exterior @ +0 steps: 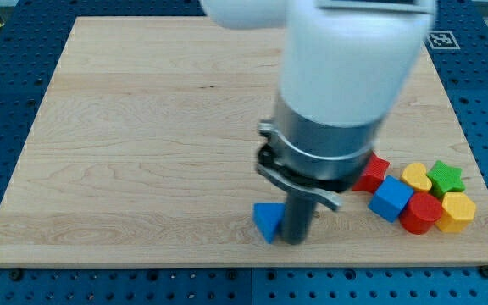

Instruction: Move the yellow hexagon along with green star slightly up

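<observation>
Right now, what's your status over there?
My tip beside blue triangle, view's bottom. Yellow hexagon and green star far right, untouched. Red cylinder and blue cube between.

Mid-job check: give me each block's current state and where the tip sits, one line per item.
my tip: down at the board, right beside the blue triangle
blue triangle: alone, near the view's bottom edge
green star: in the right cluster, next to the yellow heart
yellow heart: in the cluster
yellow hexagon: below the star
red star: partly hidden by the arm
blue cube: in the cluster
red cylinder: in the cluster
</observation>
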Action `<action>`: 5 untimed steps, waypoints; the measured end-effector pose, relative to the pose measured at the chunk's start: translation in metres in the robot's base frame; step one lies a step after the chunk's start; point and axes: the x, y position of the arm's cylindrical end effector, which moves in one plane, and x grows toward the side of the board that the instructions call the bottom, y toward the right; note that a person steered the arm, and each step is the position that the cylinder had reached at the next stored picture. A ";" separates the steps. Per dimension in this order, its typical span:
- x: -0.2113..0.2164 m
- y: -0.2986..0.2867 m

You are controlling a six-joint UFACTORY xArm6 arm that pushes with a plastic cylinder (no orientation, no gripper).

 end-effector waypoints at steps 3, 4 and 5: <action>-0.030 -0.069; -0.004 0.000; 0.018 0.074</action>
